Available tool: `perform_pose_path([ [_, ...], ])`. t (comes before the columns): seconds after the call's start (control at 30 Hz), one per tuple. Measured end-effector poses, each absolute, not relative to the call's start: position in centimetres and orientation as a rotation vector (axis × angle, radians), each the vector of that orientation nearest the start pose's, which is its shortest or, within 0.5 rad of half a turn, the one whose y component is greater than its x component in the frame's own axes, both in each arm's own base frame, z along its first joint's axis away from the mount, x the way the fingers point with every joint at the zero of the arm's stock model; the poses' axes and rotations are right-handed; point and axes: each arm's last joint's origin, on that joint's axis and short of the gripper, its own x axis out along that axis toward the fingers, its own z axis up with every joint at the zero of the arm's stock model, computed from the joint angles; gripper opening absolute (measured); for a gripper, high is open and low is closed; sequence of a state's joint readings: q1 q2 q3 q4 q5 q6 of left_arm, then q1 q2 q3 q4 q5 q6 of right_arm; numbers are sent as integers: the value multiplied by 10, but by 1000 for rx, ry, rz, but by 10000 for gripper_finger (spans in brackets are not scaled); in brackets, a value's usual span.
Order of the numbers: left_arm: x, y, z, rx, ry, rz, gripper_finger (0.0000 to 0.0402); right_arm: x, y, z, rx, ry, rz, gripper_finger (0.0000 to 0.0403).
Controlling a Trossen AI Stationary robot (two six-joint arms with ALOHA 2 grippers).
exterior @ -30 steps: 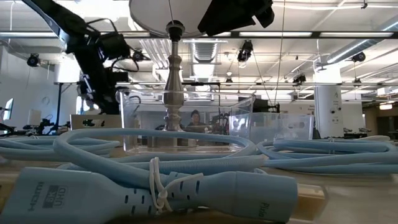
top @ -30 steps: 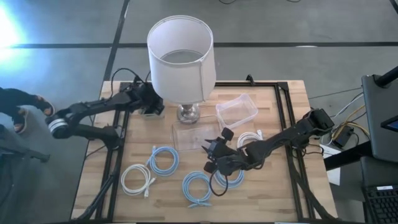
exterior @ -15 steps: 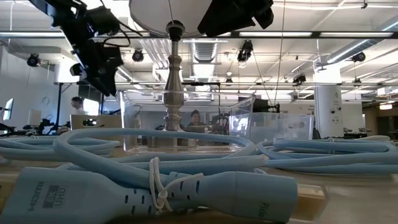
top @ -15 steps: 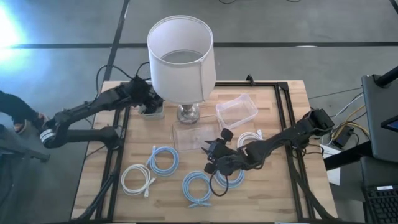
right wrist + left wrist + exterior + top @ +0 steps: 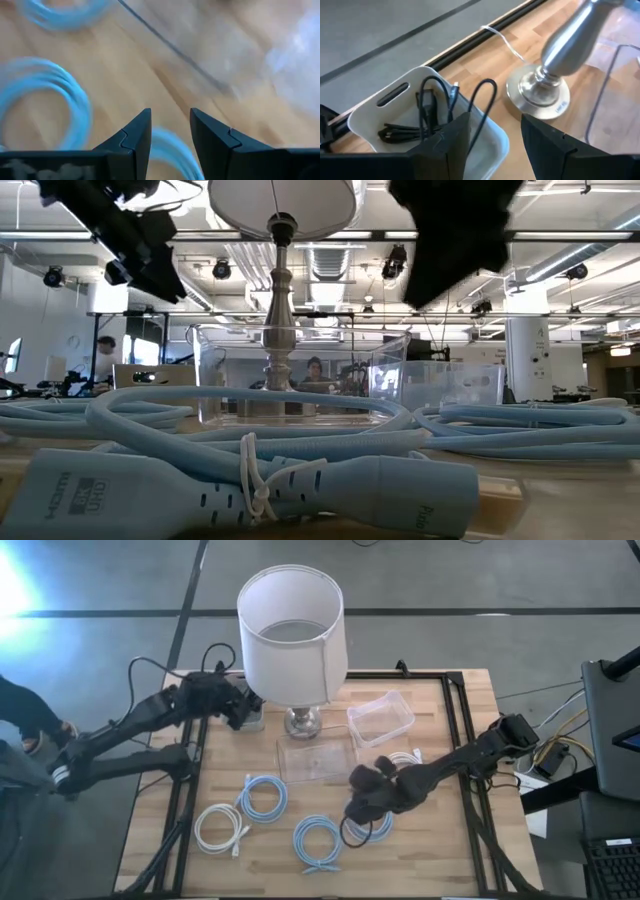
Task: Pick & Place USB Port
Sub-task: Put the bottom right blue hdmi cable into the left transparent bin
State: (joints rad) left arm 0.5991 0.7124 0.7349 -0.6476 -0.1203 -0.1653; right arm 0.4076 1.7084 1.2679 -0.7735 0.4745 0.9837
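Observation:
Several coiled cables lie flat on the wooden table [image 5: 440, 840]: blue coils [image 5: 263, 796] [image 5: 318, 840] [image 5: 372, 830] and white coils [image 5: 220, 828] [image 5: 403, 760]. My right gripper [image 5: 360, 798] hangs open and empty over the table beside the blue coil at mid-right; its wrist view is blurred and shows blue coils [image 5: 47, 107] below the gripper [image 5: 170, 142]. My left gripper [image 5: 233, 705] is open and empty above a white bin [image 5: 415, 107] of black cables at the far left. In the low view, a blue cable's plug [image 5: 250, 485] lies close in front.
A lamp with a white shade [image 5: 292, 630] stands on a silver base [image 5: 303, 722] at the far middle. A clear box [image 5: 381, 718] and a clear tray [image 5: 315, 758] lie next to it. Black rails [image 5: 455, 740] run along the table's sides.
My left gripper has risen and drawn a little toward the table's left edge above the white bin. My right gripper has turned at the wrist and tipped down, shifting slightly toward the table's right, over the blue coil. The coils have not moved.

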Motion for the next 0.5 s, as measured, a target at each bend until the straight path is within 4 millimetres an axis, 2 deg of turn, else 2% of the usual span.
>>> perform_pose_path([
  [0.13, 113, 76, 275, -319, 563, 720, 179, 299, 117, 212, 479, 1043, -684, 134],
  [0.3, 114, 73, 261, -319, 562, 701, 177, 292, 120, 192, 612, 1180, -611, 132],
  [0.5, 116, 74, 257, -336, 560, 705, 177, 280, 115, 170, 626, 1258, -632, 134],
])
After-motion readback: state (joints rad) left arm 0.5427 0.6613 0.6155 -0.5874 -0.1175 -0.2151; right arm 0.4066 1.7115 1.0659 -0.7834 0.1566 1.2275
